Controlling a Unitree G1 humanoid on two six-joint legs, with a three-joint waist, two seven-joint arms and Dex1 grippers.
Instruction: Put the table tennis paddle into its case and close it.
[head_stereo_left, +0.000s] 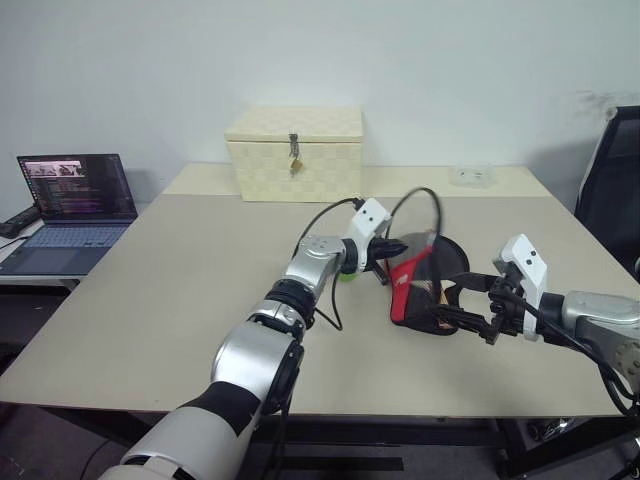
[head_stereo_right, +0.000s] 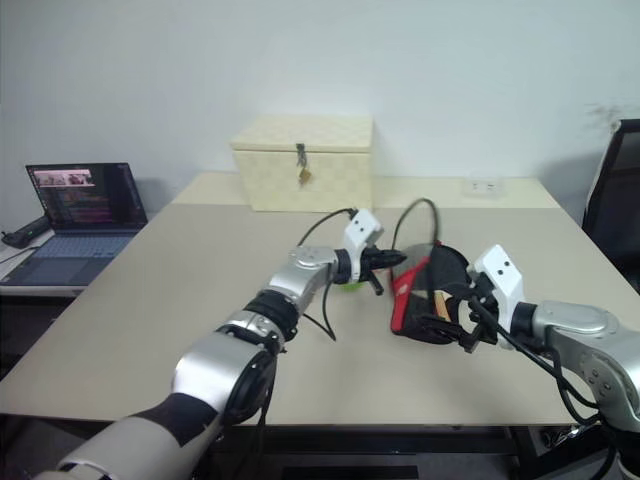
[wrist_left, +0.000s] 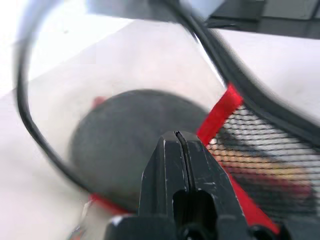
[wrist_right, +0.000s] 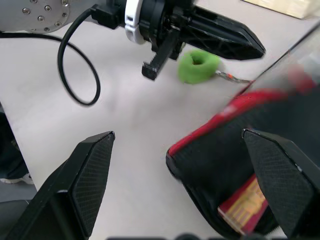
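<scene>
Right gripper (head_stereo_left: 470, 312) gapes wide at the case (head_stereo_left: 425, 290) right of the table's (head_stereo_left: 150, 300) middle; left gripper (head_stereo_left: 398, 247) (shut, empty) could snag the raised flap, dragging it.

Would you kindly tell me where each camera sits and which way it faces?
Left and right eye views: on the head, looking forward and down over both arms at the table, the case and the cream box.
Left wrist view: along the shut left hand toward the paddle in the case's open mouth.
Right wrist view: between the open right hand fingers, at the case end and the green ball.
Shared: both wrist views show the case; the right also shows the left hand.
</scene>
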